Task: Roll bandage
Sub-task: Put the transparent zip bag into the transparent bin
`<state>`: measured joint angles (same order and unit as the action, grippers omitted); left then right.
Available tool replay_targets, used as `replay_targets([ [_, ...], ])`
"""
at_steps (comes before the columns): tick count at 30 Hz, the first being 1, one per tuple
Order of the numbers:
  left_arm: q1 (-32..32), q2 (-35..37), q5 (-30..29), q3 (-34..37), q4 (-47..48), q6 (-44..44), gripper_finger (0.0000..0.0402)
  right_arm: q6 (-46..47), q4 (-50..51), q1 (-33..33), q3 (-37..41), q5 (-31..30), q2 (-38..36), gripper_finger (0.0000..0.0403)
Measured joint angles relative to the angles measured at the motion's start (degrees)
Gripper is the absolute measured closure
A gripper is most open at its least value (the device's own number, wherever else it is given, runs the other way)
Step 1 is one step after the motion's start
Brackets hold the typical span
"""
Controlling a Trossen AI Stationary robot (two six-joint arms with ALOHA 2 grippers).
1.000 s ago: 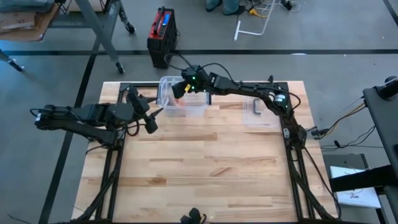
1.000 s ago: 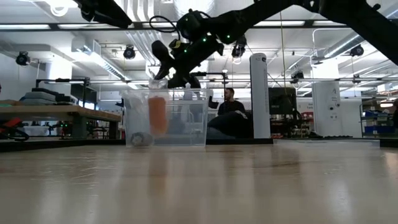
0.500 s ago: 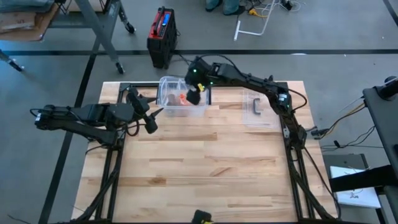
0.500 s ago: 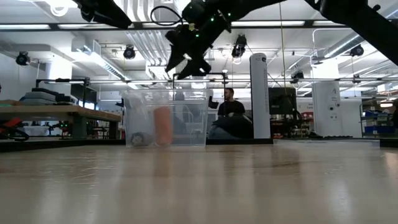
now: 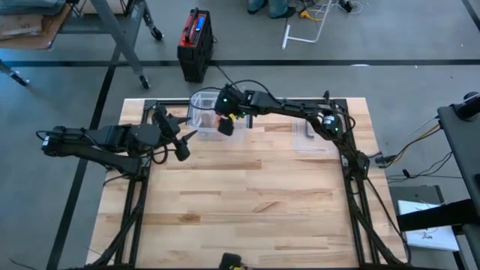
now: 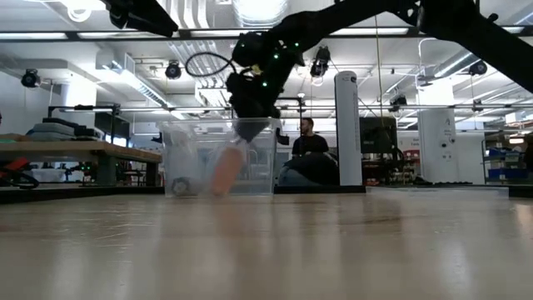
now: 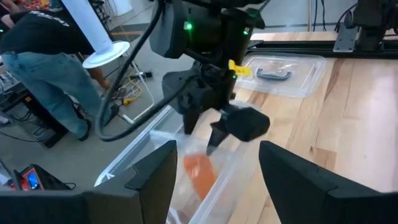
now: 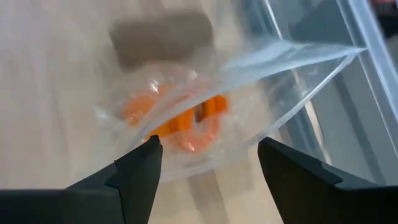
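Note:
An orange bandage roll (image 6: 225, 171) leans on the floor of a clear plastic box (image 5: 196, 105) at the table's far edge, left of centre. It also shows through the box wall in both wrist views, roll (image 7: 198, 174) and roll (image 8: 186, 121). My right gripper (image 7: 202, 134) is open. It points down at the box's rim, just above the roll, with nothing between its fingers. My left gripper (image 5: 182, 142) waits open at the table's left, raised and facing the box. My right gripper's fingertips (image 6: 241, 129) stand at the height of the box's top rim (image 6: 250, 122), coming from above and pointing down. I cannot tell whether they touch the rim.
The box's clear lid with a grey handle (image 5: 309, 131) lies at the far right of the table. The near half of the wooden table (image 5: 247, 210) is bare wood. People show in the room beyond the far edge, one of them (image 7: 43, 50) close to it.
The orange roll has dropped from higher inside the box to its floor and now leans over. My right gripper turned its wrist and came down to the box's rim.

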<state>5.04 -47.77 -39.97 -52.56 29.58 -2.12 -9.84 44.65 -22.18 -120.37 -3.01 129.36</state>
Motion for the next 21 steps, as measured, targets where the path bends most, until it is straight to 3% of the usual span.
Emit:
replay_targets([
  [10, 0.0, -0.31, 0.0, 0.0, 0.03, 1.38, 0.0182, 5.75, -21.01, 2.3, -1.51, 5.01, 0.5, 0.0144],
  [13, 0.02, -0.33, 0.0, 0.0, 0.19, 1.39, 0.0182, 5.78, -23.17, 2.39, -1.5, 4.91, 0.54, 0.015],
  [17, 0.0, -0.28, 0.17, 0.0, 1.85, 0.07, 0.0182, 1.41, -12.41, 1.53, -3.37, 3.4, -0.02, 0.0163],
  [21, 0.0, -0.17, 0.2, 0.0, 4.19, -1.71, 0.0182, -6.68, 4.85, 0.75, -8.73, -7.45, -1.23, 0.0175],
])
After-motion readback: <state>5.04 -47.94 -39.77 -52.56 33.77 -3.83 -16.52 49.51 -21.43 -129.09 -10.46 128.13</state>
